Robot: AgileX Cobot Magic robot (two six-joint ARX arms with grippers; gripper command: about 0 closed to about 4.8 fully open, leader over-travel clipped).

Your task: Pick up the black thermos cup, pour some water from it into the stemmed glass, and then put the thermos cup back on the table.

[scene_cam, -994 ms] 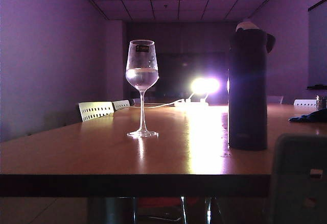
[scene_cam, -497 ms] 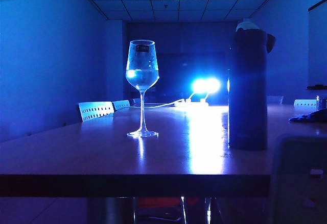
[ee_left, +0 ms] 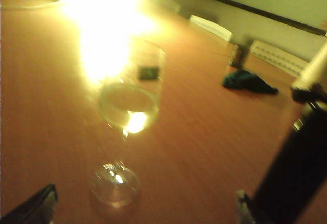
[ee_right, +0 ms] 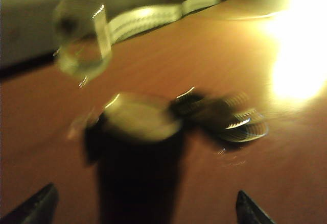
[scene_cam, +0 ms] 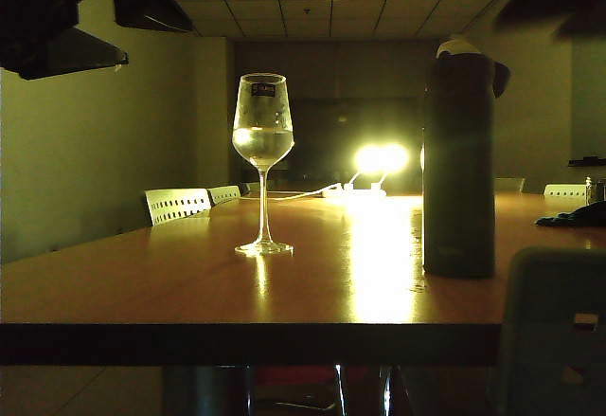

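Dim conference room, yellow-green cast, bright lamp glare at the far end of the long glossy reddish-brown wooden table (scene_cam: 142, 283).

Labels: only marking is a small dark sticker near the rim of the clear stemmed wine glass (scene_cam: 263, 162); print on it is too small to read. Nothing legible on the tall matte black thermos cup (scene_cam: 459, 165).

Exterior view: glass stands upright left of centre, partly filled with clear liquid. Thermos stands upright to its right, well apart, pale rim on top and flip lid hanging open at its right side. Dark arm hardware in the top-left corner and a dark shape at top right, fingertips visible there. White perforated chair backs (scene_cam: 177, 204) along the left edge of the table.

Left wrist view (blurred): looks down on the glass, sticker and round foot visible, thermos off to one side. Also shows a dark green crumpled cloth (ee_left: 249, 81) further down the table. Left gripper (ee_left: 145, 208) has its fingers spread wide, glass foot between them but further out, no contact.

Right wrist view (heavy motion blur): thermos top with open lid directly ahead, glass beyond it. Right gripper (ee_right: 145, 206) spread wide, thermos body between the fingertips, contact can't be judged.
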